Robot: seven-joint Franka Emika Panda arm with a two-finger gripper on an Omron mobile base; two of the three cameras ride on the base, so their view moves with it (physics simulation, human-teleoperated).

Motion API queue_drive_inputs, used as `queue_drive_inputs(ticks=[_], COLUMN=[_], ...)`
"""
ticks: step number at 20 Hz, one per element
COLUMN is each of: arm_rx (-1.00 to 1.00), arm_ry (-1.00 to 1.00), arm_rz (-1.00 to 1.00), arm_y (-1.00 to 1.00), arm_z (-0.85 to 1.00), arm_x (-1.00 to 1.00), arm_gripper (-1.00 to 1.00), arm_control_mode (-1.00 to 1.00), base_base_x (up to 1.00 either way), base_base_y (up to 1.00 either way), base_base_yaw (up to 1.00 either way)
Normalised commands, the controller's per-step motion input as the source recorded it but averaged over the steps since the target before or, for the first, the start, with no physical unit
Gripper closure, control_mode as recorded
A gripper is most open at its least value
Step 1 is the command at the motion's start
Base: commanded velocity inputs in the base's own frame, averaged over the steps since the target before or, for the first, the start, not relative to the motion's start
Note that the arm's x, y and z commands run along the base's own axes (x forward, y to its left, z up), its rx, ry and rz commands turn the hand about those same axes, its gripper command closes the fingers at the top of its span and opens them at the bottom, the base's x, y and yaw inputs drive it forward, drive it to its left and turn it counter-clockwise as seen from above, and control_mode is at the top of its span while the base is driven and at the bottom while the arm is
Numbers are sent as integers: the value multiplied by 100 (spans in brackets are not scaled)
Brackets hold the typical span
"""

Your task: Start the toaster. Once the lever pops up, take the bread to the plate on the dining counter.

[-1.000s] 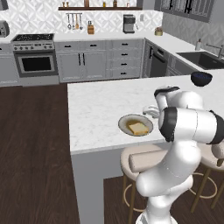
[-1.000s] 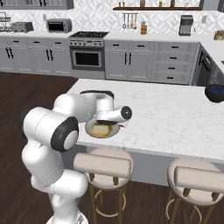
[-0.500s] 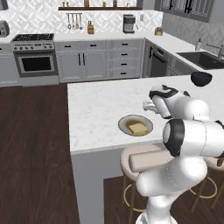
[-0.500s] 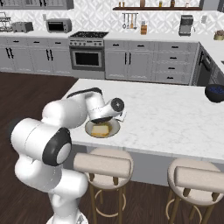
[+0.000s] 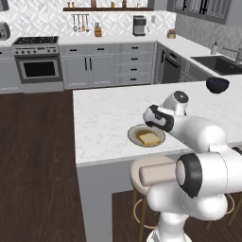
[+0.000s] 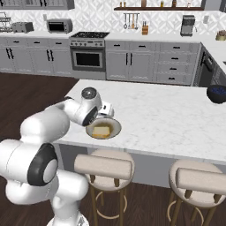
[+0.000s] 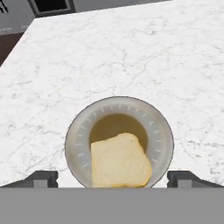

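The hand [image 7: 112,179] is visible in both base views, with just two tips at the hand view's bottom corners, spread wide and empty. The bread [image 7: 120,160] lies on the plate [image 7: 78,135], lower centre, on the white marble counter [image 7: 131,57]. Grey cabinets line the back wall.

My arm is folded forward, elbow raised, wrist bent down. My hand [image 7: 112,178] hangs pointing downward, fingers [image 7: 40,178] spread wide apart, nothing gripped between them.
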Motion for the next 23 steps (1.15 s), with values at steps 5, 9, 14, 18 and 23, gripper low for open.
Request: queue_drive_inputs(ticks=[5, 9, 14, 18, 23], arm_rx=[-17, -10, -6, 0, 0], arm_ry=[13, 14, 13, 8, 2], arm_rz=[-11, -10, -6, 0, 0], arm_y=[2, -19, -33, -42, -15], arm_z=[32, 53, 59, 55, 25], arm_x=[-63, -59, -50, -50, -55], arm_gripper=[-100, -100, -100, -100, -100], arm_control_mode=[-100, -100, -100, -100, -100], base_base_x=[0, 0, 0, 0, 0], base_base_y=[0, 0, 0, 0, 0], base_base_yaw=[0, 0, 0, 0, 0])
